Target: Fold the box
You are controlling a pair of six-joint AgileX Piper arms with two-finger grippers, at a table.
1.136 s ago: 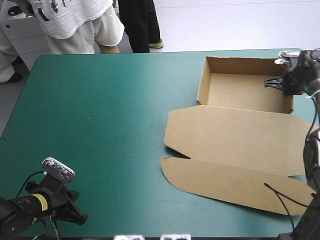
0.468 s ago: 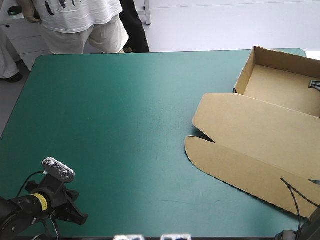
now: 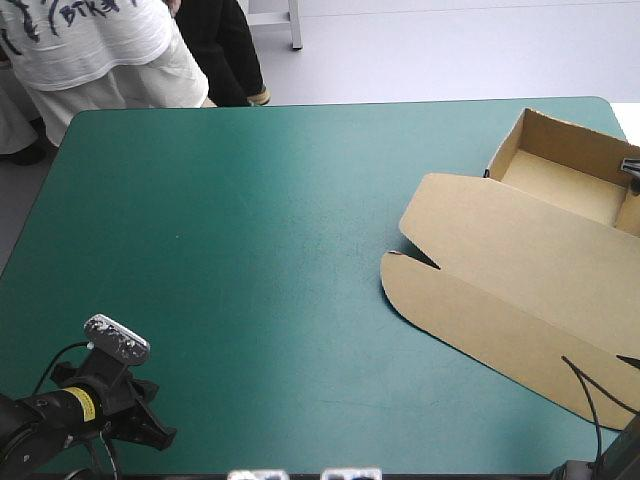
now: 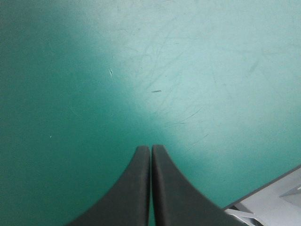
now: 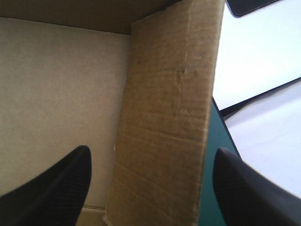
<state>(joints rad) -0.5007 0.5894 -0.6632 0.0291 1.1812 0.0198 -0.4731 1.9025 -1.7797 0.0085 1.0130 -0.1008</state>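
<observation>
The left fingers [image 3: 152, 432] are sitting low at the near left corner of the surface [image 3: 250, 250] in the high view, well apart from the box [image 3: 520, 270]. The box is lying at the right side, its tray [image 3: 560, 175] standing with walls raised by the far right corner and its lid [image 3: 500, 290] spreading flat toward the near edge. The right fingers are barely showing here, so their state is not readable from above. In the left wrist view the left fingers [image 4: 136, 188] are pressing together in one pointed arch, holding nothing and hovering over bare teal-green cover near the surface's edge. In the right wrist view the right fingers [image 5: 51, 188] are standing wide apart and gripping nothing. They are straddling one tray wall [image 5: 164, 117], one finger over the tray's floor and the other outside it above the surface's edge, and neither appears to be touching the board. The step in hand is, I judge, letting go of that wall after shifting the box. Doing it well is calling for the wall to be centred between the fingers and for a retreat clear of the board, so it is not creasing. It is also calling for a slow release, since the box is sitting close to the right edge and could slip off.
</observation>
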